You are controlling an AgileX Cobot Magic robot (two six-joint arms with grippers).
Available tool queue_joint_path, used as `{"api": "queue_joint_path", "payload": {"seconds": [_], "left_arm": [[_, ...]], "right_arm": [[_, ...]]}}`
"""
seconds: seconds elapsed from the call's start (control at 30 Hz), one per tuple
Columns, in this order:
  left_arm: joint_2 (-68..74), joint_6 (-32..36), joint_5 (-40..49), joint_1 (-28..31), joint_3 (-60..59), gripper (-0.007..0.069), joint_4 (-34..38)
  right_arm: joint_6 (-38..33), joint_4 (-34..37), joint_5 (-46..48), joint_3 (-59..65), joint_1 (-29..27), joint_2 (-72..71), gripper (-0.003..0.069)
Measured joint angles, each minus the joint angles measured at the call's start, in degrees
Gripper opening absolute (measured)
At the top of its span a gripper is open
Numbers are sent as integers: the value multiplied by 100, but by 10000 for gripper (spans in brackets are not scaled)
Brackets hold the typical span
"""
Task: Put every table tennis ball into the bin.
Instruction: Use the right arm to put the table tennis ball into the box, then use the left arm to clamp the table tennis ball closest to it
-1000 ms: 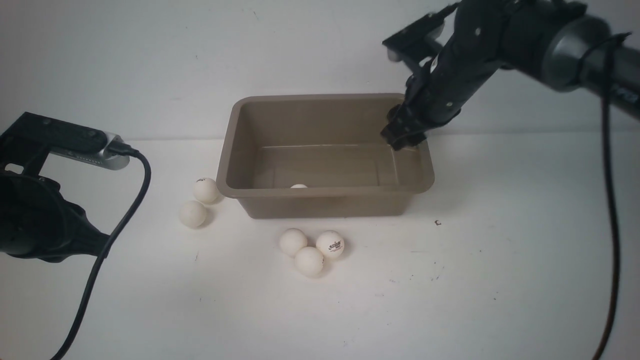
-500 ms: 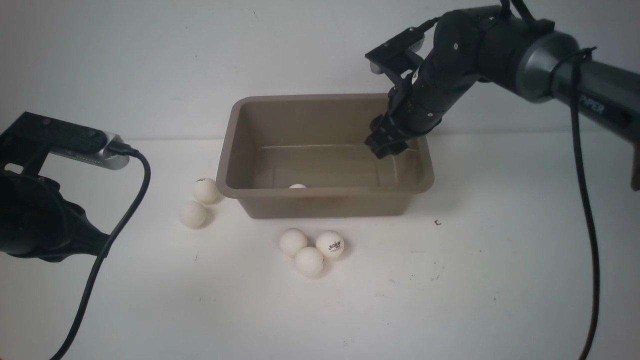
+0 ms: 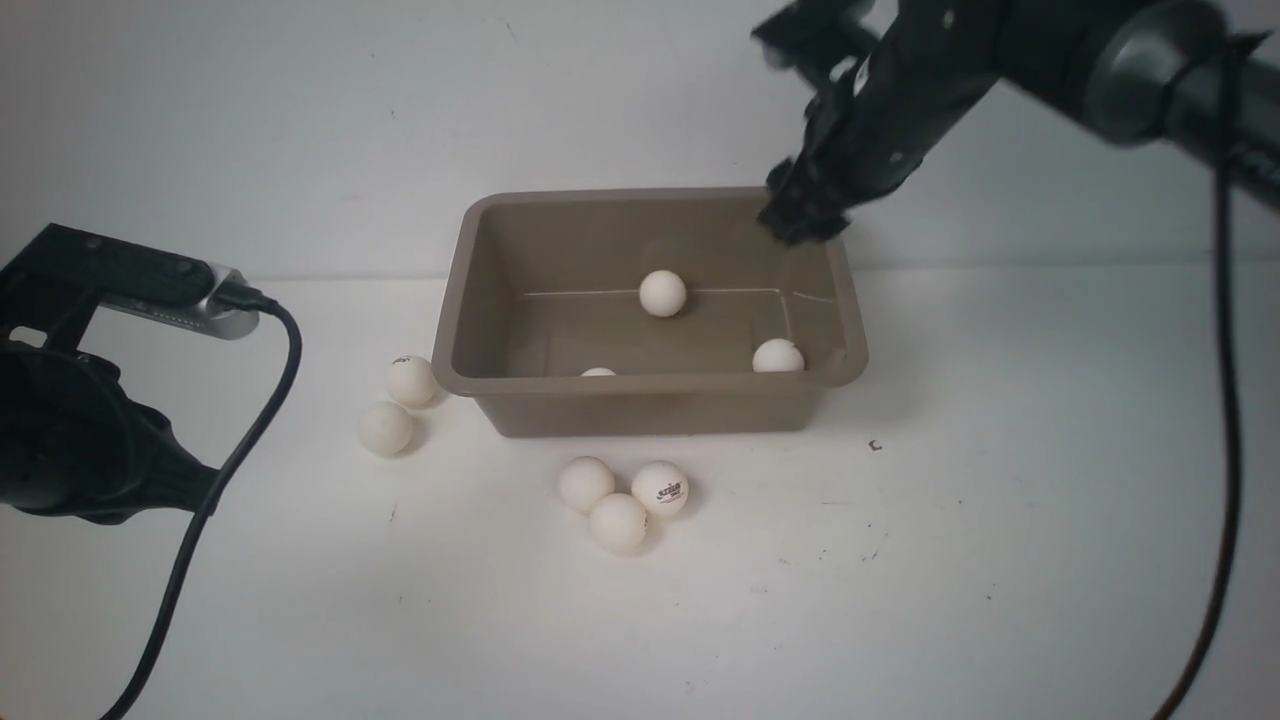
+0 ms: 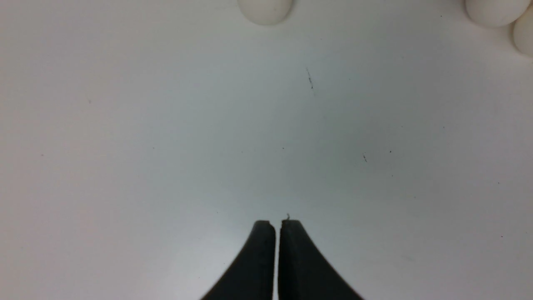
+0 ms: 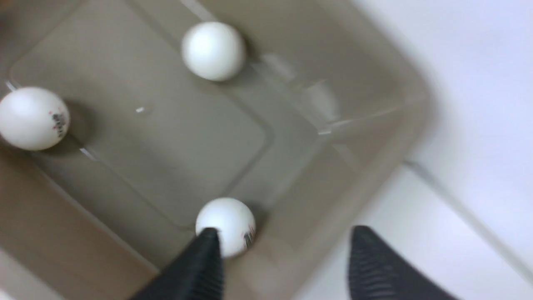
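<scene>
I'm at what looks like a robotics lab bench — a plain white tabletop point(image 3: 1000, 560) spreads beneath my left gripper, flecked with small dark scuffs point(image 3: 875, 446), and a bare white wall point(image 3: 300, 120) rises just behind it. A black cable point(image 3: 240, 455) runs loose from the camera point(image 3: 170, 305) bolted on my left arm, and a second cable point(image 3: 1224, 400) hangs from my right. Below the right gripper sit test props — one plastic bin point(image 3: 650, 405) and plain white balls point(image 3: 620, 522).

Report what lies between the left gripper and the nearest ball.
Only bare white table, faintly specked, between the left gripper and that ball; the left wrist view shows it.
</scene>
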State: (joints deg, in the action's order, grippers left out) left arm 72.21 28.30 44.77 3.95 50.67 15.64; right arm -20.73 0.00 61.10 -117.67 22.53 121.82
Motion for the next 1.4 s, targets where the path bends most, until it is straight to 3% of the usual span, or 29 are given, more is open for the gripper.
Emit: {"api": "queue_joint_path", "payload": {"seconds": [0.17, 0.23, 0.3, 0.53, 0.7, 0.8, 0.97, 1.2, 1.4], "left_arm": [[0, 0, -40, 0, 68, -3, 0], [0, 0, -53, 0, 267, -3, 0], [0, 0, -66, 0, 510, 0, 0], [147, 0, -205, 0, 1401, 99, 0], [955, -6, -211, 0, 1489, 267, 12], [1469, -11, -233, 0, 1509, 365, 128], [2141, 100, -290, 0, 1691, 470, 418], [2895, 865, -355, -75, 2162, 493, 1107], [3442, 1110, -455, -485, 2487, 493, 1161]], "right_arm": [[42, -521, 426, -68, 0, -640, 168], [87, -659, 711, -74, 0, -924, 46], [132, -689, 949, -74, 0, -1114, -1], [147, -684, 1118, -69, -124, -1567, -15], [147, -467, 1117, 178, -482, -2058, -15], [147, -221, 1123, 941, -828, -2698, -15], [147, -71, 1121, 2050, -994, -3504, -15], [147, 0, 1047, 3406, -1001, -4359, -15], [147, 0, 954, 3956, -1001, -4919, -15]]}}
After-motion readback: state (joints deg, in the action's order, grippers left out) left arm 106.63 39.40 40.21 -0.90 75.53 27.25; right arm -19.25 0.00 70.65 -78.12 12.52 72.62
